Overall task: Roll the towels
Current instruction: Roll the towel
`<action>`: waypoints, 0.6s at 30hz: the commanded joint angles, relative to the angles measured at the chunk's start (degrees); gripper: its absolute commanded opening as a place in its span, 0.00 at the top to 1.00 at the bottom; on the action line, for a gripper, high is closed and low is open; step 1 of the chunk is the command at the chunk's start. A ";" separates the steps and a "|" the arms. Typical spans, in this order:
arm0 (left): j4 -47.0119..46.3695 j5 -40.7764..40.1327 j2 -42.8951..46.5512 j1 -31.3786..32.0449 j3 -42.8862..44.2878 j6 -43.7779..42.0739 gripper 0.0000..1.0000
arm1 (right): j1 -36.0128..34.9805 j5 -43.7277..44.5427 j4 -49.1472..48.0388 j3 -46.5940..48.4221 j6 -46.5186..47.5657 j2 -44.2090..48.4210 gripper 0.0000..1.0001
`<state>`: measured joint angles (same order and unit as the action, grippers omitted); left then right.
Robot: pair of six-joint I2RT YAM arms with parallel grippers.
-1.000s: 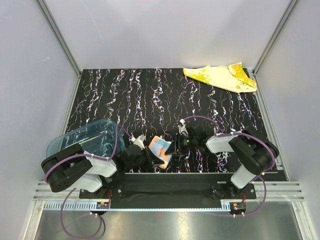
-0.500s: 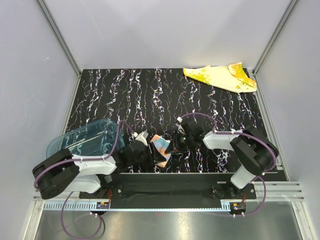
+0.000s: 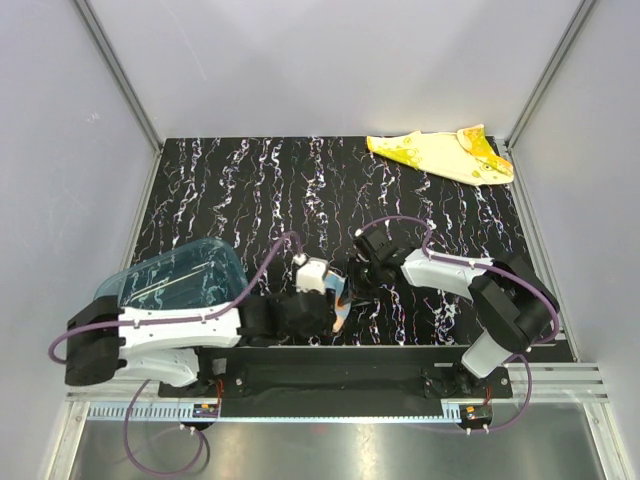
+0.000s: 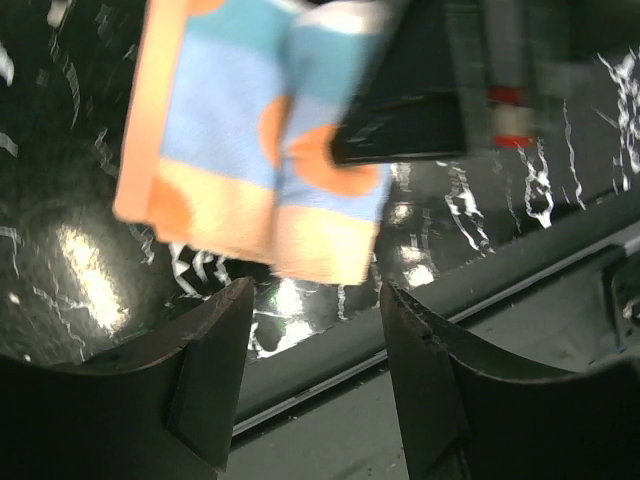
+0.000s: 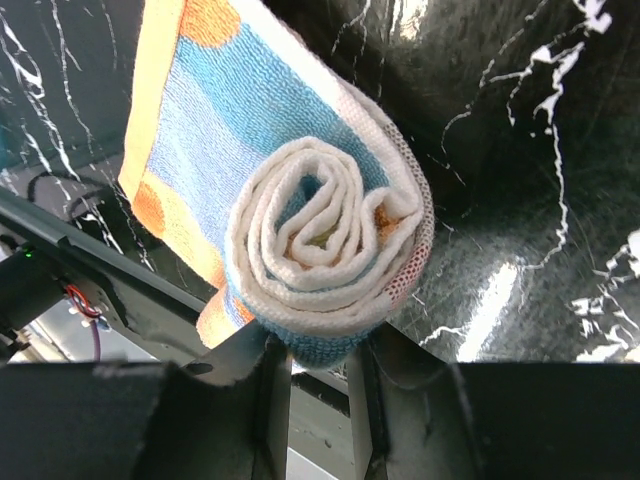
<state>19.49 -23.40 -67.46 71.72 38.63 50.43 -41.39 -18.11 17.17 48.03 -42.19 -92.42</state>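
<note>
The right claw (image 5: 318, 372) pinches the rolled orange-pink and blue cloth towel (image 5: 300, 230), bottom middle of the top view, likely so it cannot unroll. The left claw (image 4: 312, 345) is apart, empty. The flat yellow cloth towel (image 3: 440, 153) lies upper right.

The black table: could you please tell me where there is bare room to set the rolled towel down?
Bare: the wide centre and far-left of the table, between the teal tray and the yellow towel in the far-right corner. Crowded: the near edge, where the left gripper and right gripper sit at the orange-pink towel.
</note>
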 commanded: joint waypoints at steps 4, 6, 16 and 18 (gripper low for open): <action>0.21 -10.27 -9.96 7.02 9.09 -10.70 0.41 | -1.33 3.69 6.39 2.51 1.24 -1.18 0.81; -0.76 -10.35 -14.00 7.73 11.01 -10.97 0.41 | -1.42 3.52 6.56 2.68 1.24 -1.18 0.81; -4.54 -9.03 -24.90 8.17 11.73 -10.71 0.41 | -1.68 3.25 6.83 2.33 1.50 -1.18 0.81; -4.46 -9.21 -25.79 8.17 11.55 -10.10 0.41 | -1.51 3.08 6.82 2.24 1.50 -1.36 0.82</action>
<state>17.76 -31.38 -91.61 79.61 49.17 40.05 -42.06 -17.02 20.93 49.54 -41.95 -92.77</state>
